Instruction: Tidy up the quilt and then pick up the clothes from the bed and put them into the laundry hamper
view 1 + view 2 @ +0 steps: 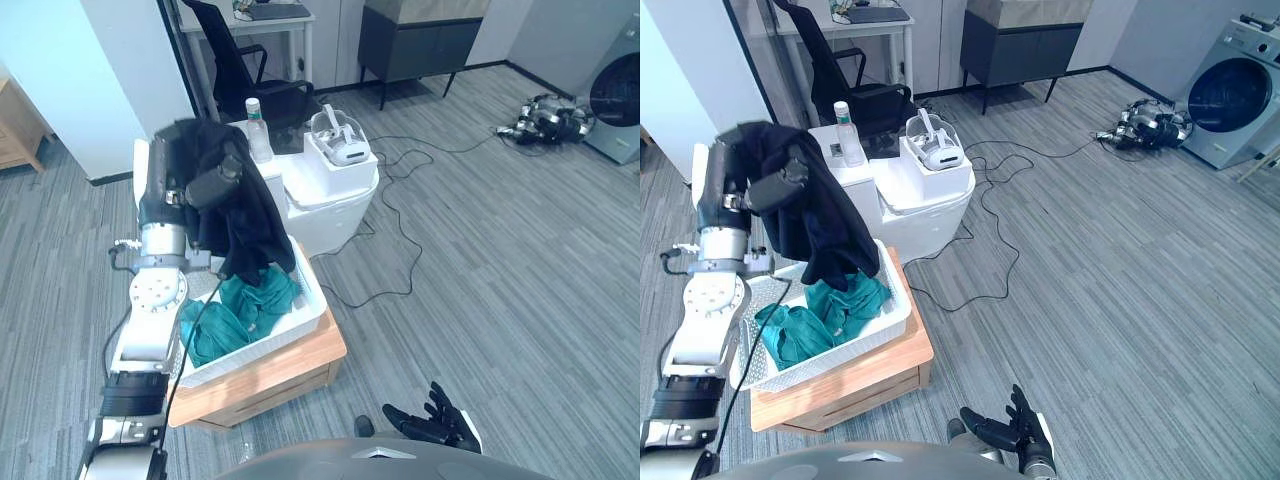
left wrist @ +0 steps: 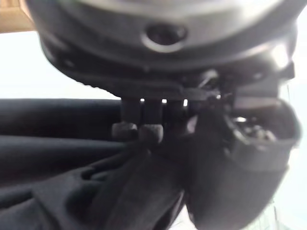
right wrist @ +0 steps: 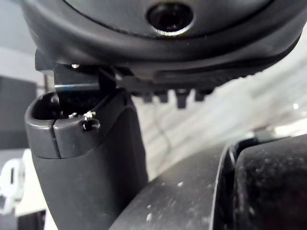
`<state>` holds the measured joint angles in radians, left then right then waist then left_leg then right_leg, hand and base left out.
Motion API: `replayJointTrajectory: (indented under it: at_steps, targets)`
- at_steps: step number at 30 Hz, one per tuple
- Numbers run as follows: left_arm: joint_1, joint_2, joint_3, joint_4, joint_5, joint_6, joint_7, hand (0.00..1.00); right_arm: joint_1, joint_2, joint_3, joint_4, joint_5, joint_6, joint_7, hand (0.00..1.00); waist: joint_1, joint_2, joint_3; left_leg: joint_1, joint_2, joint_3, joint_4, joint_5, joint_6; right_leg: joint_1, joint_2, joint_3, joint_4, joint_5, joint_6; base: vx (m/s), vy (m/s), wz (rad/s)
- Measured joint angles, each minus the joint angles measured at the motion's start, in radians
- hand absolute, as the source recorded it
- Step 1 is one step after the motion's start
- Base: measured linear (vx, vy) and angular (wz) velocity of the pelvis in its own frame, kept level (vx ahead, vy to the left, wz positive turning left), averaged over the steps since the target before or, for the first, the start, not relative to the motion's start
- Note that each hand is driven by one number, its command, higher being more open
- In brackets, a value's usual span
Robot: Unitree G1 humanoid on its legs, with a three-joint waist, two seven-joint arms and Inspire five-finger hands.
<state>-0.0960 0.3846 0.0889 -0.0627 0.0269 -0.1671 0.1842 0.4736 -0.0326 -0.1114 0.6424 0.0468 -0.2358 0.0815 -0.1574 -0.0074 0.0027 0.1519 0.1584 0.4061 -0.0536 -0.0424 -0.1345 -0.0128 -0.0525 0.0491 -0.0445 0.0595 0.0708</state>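
Left hand [image 1: 213, 186]: raised at left, fingers curled round black garment [image 1: 247, 222]
Hamper [image 1: 315, 295]: white, below the hanging black garment, teal clothes [image 1: 235, 315] inside
Right hand [image 1: 432, 420]: near right, fingers relaxed, empty

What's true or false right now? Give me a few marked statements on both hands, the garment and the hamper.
1. The left hand holds a black garment above the white hamper. True.
2. The hamper is empty. False: teal clothes lie in it.
3. The right hand grips the hamper's rim. False: it hangs low with fingers open, well apart from the hamper.
4. The hamper sits on a wooden stand. True.
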Motion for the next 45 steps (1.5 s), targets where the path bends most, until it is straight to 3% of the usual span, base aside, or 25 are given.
replayJointTrajectory:
  at_steps: [5,9,19,23,29,34,40,41,45]
  targets:
    - [0.064,0.0,-0.011,0.112,0.023,-0.009,-0.02,0.0,-0.052,0.007,-0.086,0.131,-0.004,-0.021,-0.022,1.0,0.019,-0.001,-0.001,0.012,0.0,-0.004,0.001,0.0,0.001,0.0,-0.002,-0.015,0.028,-0.016,-0.021,-0.02,0.003,0.02]
    - [0.149,-0.012,-0.035,0.111,0.039,-0.073,-0.021,0.0,-0.061,0.004,-0.171,0.203,-0.018,-0.023,-0.05,1.0,0.026,-0.004,-0.003,0.012,-0.004,-0.011,-0.001,0.002,0.003,-0.002,-0.007,-0.024,0.039,-0.026,-0.013,-0.02,0.001,0.05]
    - [0.217,-0.1,-0.035,-0.027,0.063,-0.091,-0.031,0.0,-0.059,-0.001,-0.222,0.293,-0.04,-0.022,-0.067,1.0,0.048,-0.008,-0.008,0.014,-0.007,-0.017,-0.003,0.001,0.003,0.002,-0.016,-0.027,0.043,-0.027,-0.001,0.0,0.003,0.02]
    - [0.25,-0.099,-0.059,0.007,0.065,-0.064,-0.069,0.0,-0.059,-0.004,-0.204,0.285,-0.04,-0.023,-0.068,1.0,0.048,-0.008,-0.009,0.014,-0.007,-0.016,-0.002,0.001,0.003,0.002,-0.015,-0.028,0.043,-0.027,-0.001,0.0,0.0,0.0]
    - [0.229,-0.082,-0.118,0.352,0.175,0.058,-0.089,0.0,-0.061,-0.019,-0.153,0.281,-0.04,-0.026,-0.067,1.0,0.042,-0.006,-0.009,0.003,-0.007,-0.001,-0.002,0.0,0.002,-0.017,-0.014,-0.017,0.042,-0.025,0.002,-0.02,-0.002,-0.06]
    - [0.122,-0.016,-0.132,0.597,0.182,0.133,-0.082,0.0,-0.089,-0.027,-0.127,0.281,-0.039,-0.023,-0.069,1.0,0.024,-0.013,0.017,-0.049,-0.009,0.001,-0.001,0.008,0.003,-0.074,-0.013,-0.01,0.045,-0.018,0.008,0.0,0.0,0.0]
    - [0.001,0.021,-0.131,0.655,0.219,0.173,-0.018,0.0,-0.11,-0.043,-0.112,0.253,-0.039,-0.016,-0.071,1.0,0.016,0.01,0.067,-0.057,-0.01,0.004,0.001,0.003,0.002,-0.083,-0.014,-0.003,0.046,-0.017,0.008,0.05,-0.007,-0.02]
    - [-0.027,0.027,-0.128,0.664,0.219,0.173,-0.003,1.0,-0.111,-0.045,-0.111,0.245,-0.038,-0.016,-0.071,1.0,0.016,0.012,0.076,-0.057,-0.009,0.008,0.004,0.0,0.002,-0.086,-0.014,0.001,0.049,-0.017,0.008,0.04,0.003,-0.07]
    - [-0.097,0.028,-0.107,0.694,0.22,0.173,0.022,1.0,-0.126,-0.062,-0.089,0.234,-0.03,-0.018,-0.073,1.0,0.013,0.029,0.107,-0.066,-0.005,0.022,0.037,-0.02,0.002,-0.093,-0.014,0.015,0.062,-0.022,0.001,0.01,-0.001,-0.11]
